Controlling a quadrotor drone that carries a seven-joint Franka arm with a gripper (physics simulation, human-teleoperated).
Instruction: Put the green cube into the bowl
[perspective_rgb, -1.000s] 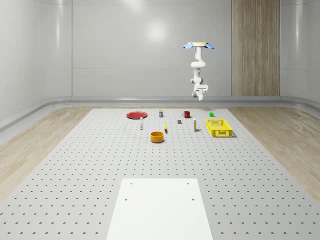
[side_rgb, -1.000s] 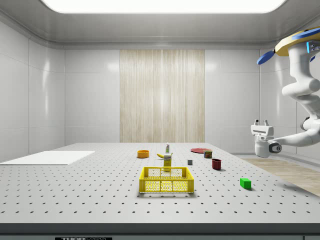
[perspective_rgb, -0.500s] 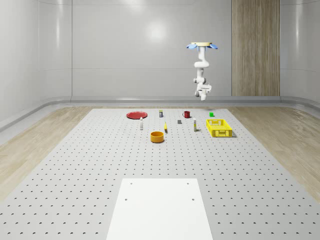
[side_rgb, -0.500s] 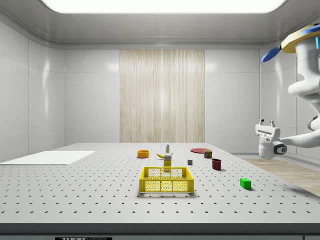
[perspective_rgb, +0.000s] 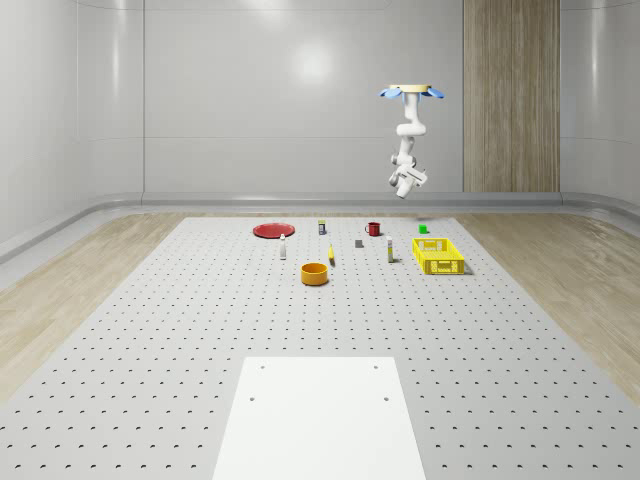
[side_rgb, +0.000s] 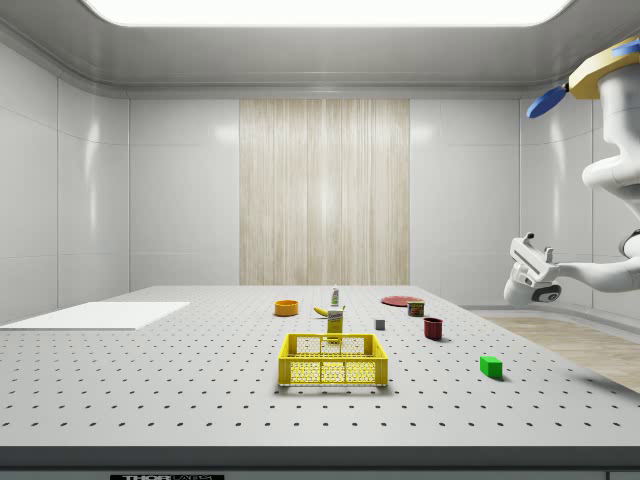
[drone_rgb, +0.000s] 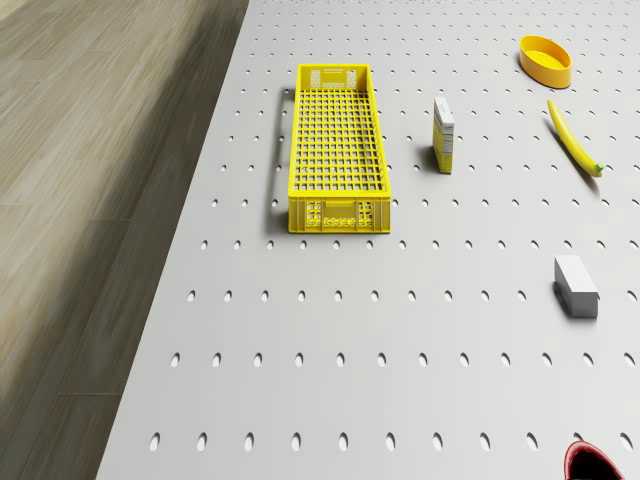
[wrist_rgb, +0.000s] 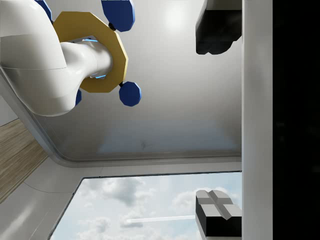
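Nothing is done yet: the green cube sits near the worktop's far edge, well apart from the bowl, while the drone hovers high above that edge with its gripper spread wide, empty (pointing upward).

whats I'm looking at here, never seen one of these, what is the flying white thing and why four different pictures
It is a simulated drone with a white robot arm hanging beneath it, ending in a two-finger gripper. The drone hovers high above the far end of a perforated table, near the green cube. The gripper points upward, holds nothing, and its fingers stand apart.

The four pictures come from four cameras: one overlooks the whole room, one stands at the side, one sits on the drone looking down, and one sits on the wrist, now facing up at the drone and ceiling.

On the table lie an orange bowl, a yellow crate, a banana, a red mug, a red plate, a small grey block and a small box.
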